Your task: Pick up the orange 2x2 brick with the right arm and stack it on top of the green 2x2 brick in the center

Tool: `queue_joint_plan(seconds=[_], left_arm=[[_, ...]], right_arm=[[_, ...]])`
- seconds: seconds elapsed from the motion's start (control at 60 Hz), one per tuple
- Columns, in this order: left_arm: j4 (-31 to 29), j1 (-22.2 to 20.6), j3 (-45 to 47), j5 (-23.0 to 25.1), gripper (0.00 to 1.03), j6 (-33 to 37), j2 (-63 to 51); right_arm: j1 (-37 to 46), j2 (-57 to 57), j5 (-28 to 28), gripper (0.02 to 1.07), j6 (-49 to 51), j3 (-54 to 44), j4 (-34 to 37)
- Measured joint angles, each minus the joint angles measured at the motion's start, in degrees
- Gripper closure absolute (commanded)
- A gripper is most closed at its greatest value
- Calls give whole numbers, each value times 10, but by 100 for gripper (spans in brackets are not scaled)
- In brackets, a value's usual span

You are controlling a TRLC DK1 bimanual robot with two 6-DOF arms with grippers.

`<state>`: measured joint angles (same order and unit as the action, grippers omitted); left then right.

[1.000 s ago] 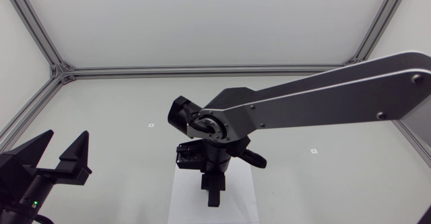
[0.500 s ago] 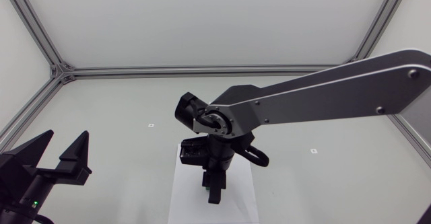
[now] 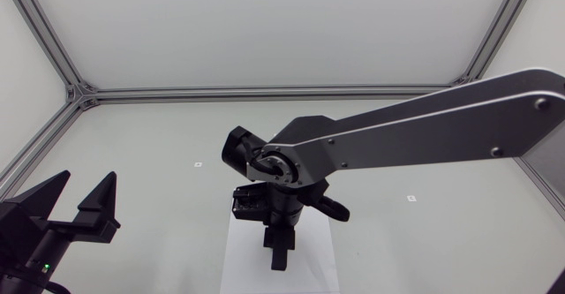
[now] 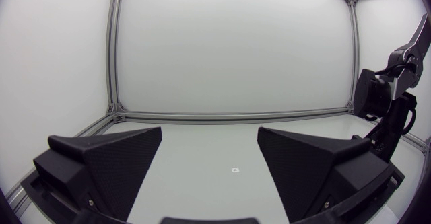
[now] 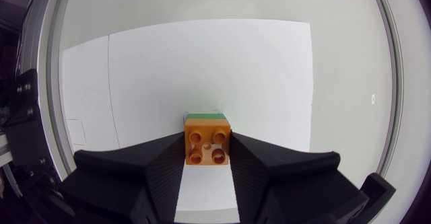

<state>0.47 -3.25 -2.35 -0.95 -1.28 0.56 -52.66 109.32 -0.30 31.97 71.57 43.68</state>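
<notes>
From above, my right arm [image 3: 415,139] comes in from the right edge and reaches past the middle of the desk [image 3: 132,153]. Its wrist is bent so that the right gripper [image 3: 279,257] points straight down over a sheet of white paper [image 3: 240,257] lying near the desk's front edge. From here the gripper's black body hides whatever is under it. My left gripper [image 3: 81,204] sits low at the left side, well apart from the paper, its two fingers spread wide with nothing between them. Two small marks [image 3: 198,164] show on the bare desk, one on each side of the paper. In the left wrist view, the left gripper's fingers stand far apart over the bare desk, and my right arm is off to one side with its wrist angled down. In the right wrist view, looking down along the fingers, the right gripper is clamped on the orange brick [image 5: 207,143]. One finger presses each side, and the brick's four studs face the camera. A thin strip of the green brick [image 5: 206,116] shows just past the orange one's far edge, so the orange brick sits directly over it. I cannot tell whether the two are pressed fully together. Both are on the white paper.
</notes>
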Motion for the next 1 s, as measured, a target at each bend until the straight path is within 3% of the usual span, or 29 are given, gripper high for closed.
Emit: queue_joint_plan(seconds=[1.0], left_arm=[[0,0,0,0,4,0,0]], right_arm=[[-5,-8,-12,98,28,-13,-15]])
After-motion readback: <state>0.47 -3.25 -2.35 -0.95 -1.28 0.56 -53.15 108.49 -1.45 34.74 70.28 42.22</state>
